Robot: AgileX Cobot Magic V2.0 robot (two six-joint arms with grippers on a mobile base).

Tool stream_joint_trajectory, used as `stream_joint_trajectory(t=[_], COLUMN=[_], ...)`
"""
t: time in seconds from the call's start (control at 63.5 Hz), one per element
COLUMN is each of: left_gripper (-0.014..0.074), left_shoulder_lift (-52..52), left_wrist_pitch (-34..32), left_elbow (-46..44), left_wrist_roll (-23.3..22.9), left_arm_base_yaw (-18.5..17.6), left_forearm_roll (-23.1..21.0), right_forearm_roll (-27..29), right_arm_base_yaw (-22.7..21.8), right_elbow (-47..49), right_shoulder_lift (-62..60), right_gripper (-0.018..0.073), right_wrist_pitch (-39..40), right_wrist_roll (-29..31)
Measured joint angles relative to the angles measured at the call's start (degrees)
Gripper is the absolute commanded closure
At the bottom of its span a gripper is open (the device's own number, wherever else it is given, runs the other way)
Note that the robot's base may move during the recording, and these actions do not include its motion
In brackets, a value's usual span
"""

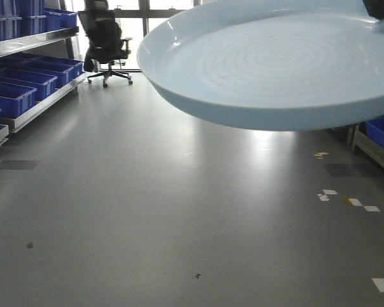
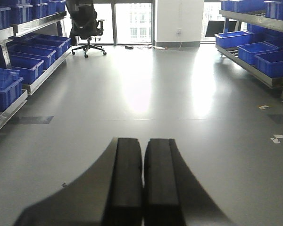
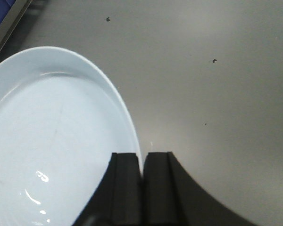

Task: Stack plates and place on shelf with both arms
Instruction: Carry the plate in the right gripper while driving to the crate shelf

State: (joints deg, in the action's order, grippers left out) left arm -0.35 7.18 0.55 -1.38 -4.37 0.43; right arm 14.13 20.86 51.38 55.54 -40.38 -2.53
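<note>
A large pale bluish-white plate [image 1: 275, 64] hangs in the air, filling the top right of the front view, with faint concentric rings inside. My right gripper [image 3: 142, 157] is shut on the plate's rim [image 3: 132, 127]; the plate [image 3: 52, 141] fills the left of the right wrist view, above the grey floor. Part of the right gripper shows dark at the plate's far right edge [image 1: 381, 9]. My left gripper [image 2: 143, 143] is shut and empty, held over the floor. Steel shelf racks with blue crates line the left [image 1: 32, 41] and the right [image 2: 254, 19].
A black office chair [image 1: 107, 41] stands at the far end by the windows. Blue crates [image 1: 16, 89] fill the left rack's lower levels. More crates [image 2: 266, 54] sit on the right rack. White tape marks [image 1: 345, 199] lie on the grey floor.
</note>
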Motion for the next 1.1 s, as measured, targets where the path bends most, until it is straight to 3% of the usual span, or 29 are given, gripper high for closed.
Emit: stream_joint_trajectory(t=[1.102], left_gripper=[0.0495], left_shoulder_lift=[0.0], left_wrist_pitch=[0.0], left_elbow=[0.0], left_wrist_roll=[0.0], left_arm_base_yaw=[0.0], left_forearm_roll=[0.0], right_forearm_roll=[0.0], right_arm_base_yaw=[0.0], right_elbow=[0.0], right_shoulder_lift=[0.0], right_gripper=[0.0503], right_wrist_pitch=[-0.1], right_wrist_roll=[0.0])
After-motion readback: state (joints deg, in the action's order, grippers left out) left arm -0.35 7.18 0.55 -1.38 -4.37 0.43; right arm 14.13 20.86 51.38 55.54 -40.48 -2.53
